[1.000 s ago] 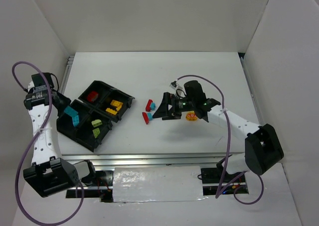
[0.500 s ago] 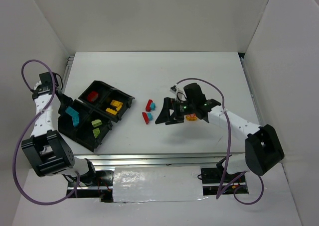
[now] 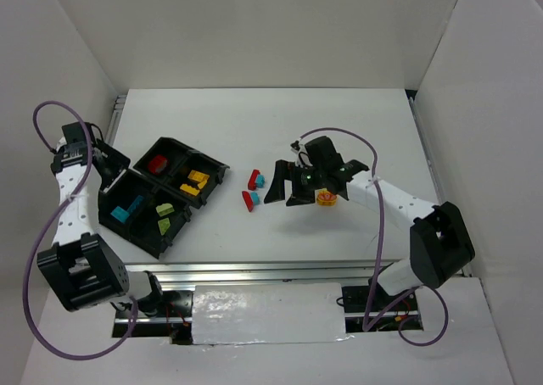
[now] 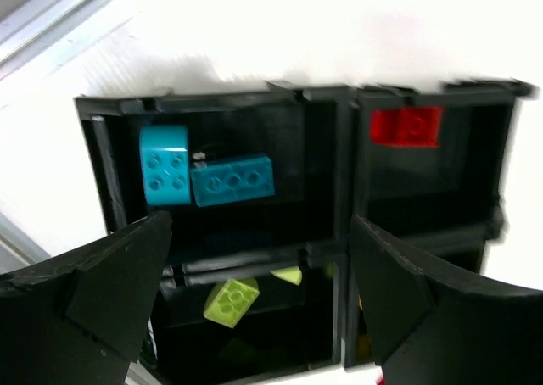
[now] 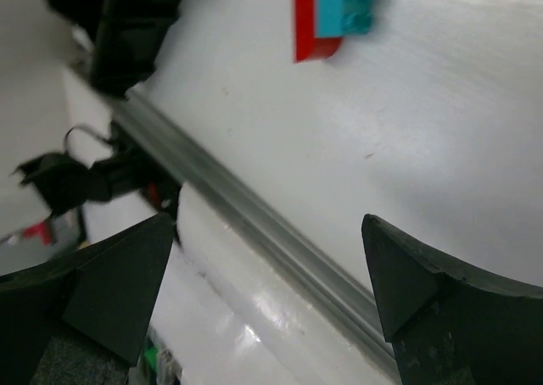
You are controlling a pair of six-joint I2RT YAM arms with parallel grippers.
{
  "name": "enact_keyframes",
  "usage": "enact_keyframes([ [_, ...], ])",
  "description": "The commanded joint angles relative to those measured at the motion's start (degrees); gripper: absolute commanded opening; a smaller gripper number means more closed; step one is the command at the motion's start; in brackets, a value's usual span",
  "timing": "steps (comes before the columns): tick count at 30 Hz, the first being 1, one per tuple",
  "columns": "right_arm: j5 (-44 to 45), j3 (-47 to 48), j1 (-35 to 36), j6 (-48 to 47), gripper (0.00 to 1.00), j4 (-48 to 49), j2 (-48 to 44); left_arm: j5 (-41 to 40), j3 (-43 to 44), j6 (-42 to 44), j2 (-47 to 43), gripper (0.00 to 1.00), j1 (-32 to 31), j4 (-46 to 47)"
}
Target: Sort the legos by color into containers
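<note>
The black tray [image 3: 218, 166] lies at the left, its containers holding legos sorted by colour. In the left wrist view the tray [image 4: 212, 103] shows two cyan bricks [image 4: 204, 180] side by side in one compartment. A red brick [image 4: 405, 126] is in the compartment beside them, and lime green bricks [image 4: 230, 303] are in the one below. My left gripper [image 3: 110, 171] [image 4: 263, 317] hangs open over the tray, holding nothing. Two red-and-cyan pairs [image 3: 254, 180] [image 3: 249, 200] lie loose mid-table. My right gripper [image 3: 284, 197] [image 5: 267, 292] is open just right of them. One pair [image 5: 327, 16] shows in the right wrist view.
Orange-yellow bricks [image 3: 197, 181] fill the tray's fourth compartment. A yellow-orange piece [image 3: 325, 199] lies under the right arm. The metal rail [image 5: 280, 249] at the table's near edge runs across the right wrist view. White walls enclose the table on three sides.
The left gripper has opened, and the cyan brick it held now lies in the cyan compartment. The left arm has lowered slightly. The right gripper has shifted slightly.
</note>
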Motion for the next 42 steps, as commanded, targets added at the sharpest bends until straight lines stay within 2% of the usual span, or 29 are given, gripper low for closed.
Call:
enact_keyframes([
  [1,19.0,6.2,1.8,1.7,1.00,-5.5,1.4,6.5,2.6,3.8,-6.1,0.98,0.3,-1.4],
  [6,32.5,12.6,4.2,5.6,1.00,-10.3,7.9,15.4,-0.7,7.3,-15.2,0.98,-1.1,-1.6],
  [11,44.0,15.6,4.4,5.0,1.00,-14.0,9.9,23.6,-5.1,9.0,-23.1,0.99,-7.5,-3.1],
  [15,48.2,14.4,0.1,7.0,1.00,-17.3,9.1,21.9,-7.4,9.0,-26.8,0.99,-17.0,-6.6],
  [17,49.4,12.3,-2.8,6.4,1.00,-17.7,7.9,20.9,-9.2,8.5,-29.0,1.00,-19.6,-8.0],
  [20,49.4,9.2,-7.0,3.6,1.00,-17.5,6.7,21.0,-11.6,8.5,-30.8,1.00,-22.1,-8.7],
  [26,47.8,2.9,-10.9,-3.3,1.00,-11.0,4.1,26.4,-14.5,10.0,-29.6,1.00,-22.5,-7.2],
  [35,39.6,2.4,-11.3,-7.3,1.00,-6.8,10.0,29.3,-10.0,12.1,-25.7,0.99,-22.5,-6.2],
  [38,39.1,2.0,-11.2,-7.4,1.00,-6.6,11.7,29.8,-10.5,12.3,-25.7,1.00,-22.6,-6.0],
  [40,38.8,2.4,-11.1,-7.4,0.95,-7.4,13.5,30.2,-11.1,12.1,-25.9,0.99,-22.6,-6.0],
  [42,38.0,2.7,-11.1,-7.7,0.96,-7.6,13.6,30.7,-12.1,12.0,-26.4,1.00,-22.5,-5.7],
])
